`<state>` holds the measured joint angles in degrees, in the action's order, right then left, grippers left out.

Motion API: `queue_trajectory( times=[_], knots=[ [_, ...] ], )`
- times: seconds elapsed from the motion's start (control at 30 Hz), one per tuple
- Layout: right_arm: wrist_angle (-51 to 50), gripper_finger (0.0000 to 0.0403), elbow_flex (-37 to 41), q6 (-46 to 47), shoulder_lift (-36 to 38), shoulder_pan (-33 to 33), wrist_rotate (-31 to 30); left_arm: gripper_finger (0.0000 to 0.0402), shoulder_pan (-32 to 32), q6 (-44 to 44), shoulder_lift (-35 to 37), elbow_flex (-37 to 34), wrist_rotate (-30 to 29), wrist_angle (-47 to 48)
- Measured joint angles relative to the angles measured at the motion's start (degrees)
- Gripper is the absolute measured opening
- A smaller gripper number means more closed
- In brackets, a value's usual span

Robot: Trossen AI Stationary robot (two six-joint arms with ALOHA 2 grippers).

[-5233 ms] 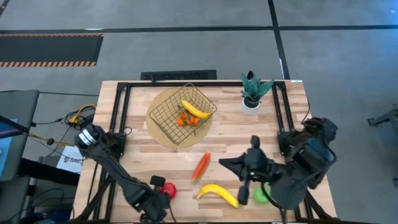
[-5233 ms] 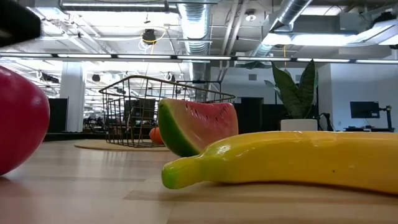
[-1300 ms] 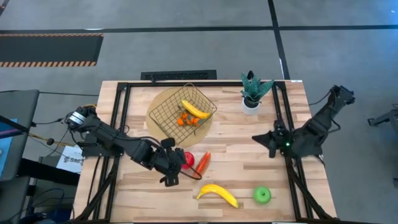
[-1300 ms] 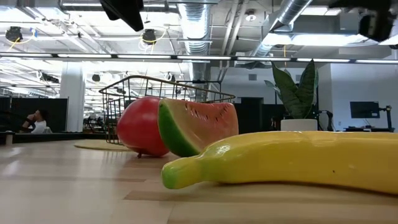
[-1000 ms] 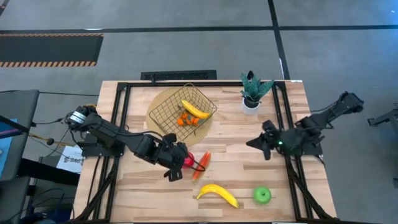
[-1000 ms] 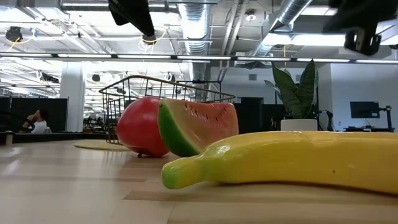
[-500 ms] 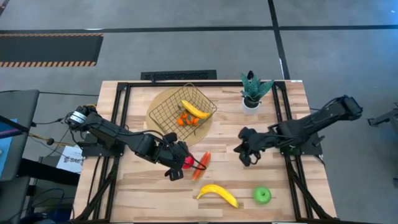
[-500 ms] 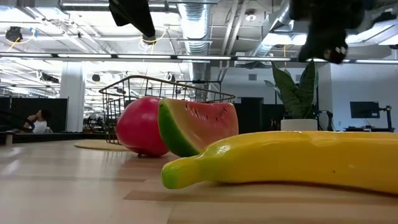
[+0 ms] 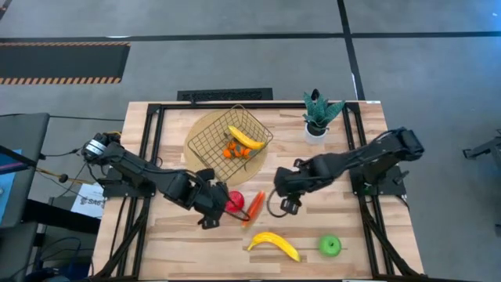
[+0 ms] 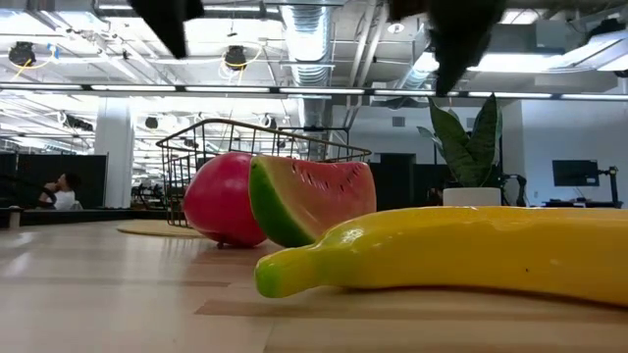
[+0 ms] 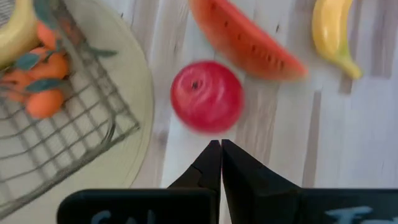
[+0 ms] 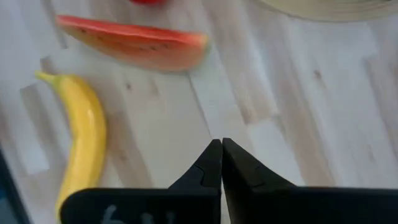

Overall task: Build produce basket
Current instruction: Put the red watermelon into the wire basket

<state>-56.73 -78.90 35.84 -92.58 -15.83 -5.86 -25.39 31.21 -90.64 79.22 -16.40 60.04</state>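
My left jaws [image 11: 220, 144] pressed together, backed off red apple [image 9: 234, 201] | right jaws [image 12: 222, 144] pressed together, now mid-worktop beside watermelon slice [image 9: 256, 205]

The right gripper [image 12: 221, 149] is hanging over the pale wooden table [image 12: 298, 124], its two dark fingertips pressed together. A watermelon slice [image 12: 134, 45] is lying on the planks beyond them, with a yellow banana [image 12: 82, 134] near it. A red fruit's edge [image 12: 148, 2] and a tan mat's rim [image 12: 336, 7] are showing at the frame's border.
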Motion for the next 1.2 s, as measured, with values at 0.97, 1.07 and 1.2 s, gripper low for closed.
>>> queue_trajectory(
  times=[0.97,1.07,1.2],
  knots=[
    [-22.92,0.0157,-48.62,-40.19,-40.15,2.36,3.09,0.0,-19.39,29.04,11.49,0.0,-12.91,19.11],
    [-23.7,0.0169,-48.82,-43.44,-41.72,1.72,4.1,0.0,-20.4,30.93,11.49,0.0,-12.95,19.16],
    [-24.85,0.0179,-48.69,-46.99,-42.97,0.92,4.36,0.0,-21.2,32.84,11.46,-0.02,-12.96,19.18]
  ],
)
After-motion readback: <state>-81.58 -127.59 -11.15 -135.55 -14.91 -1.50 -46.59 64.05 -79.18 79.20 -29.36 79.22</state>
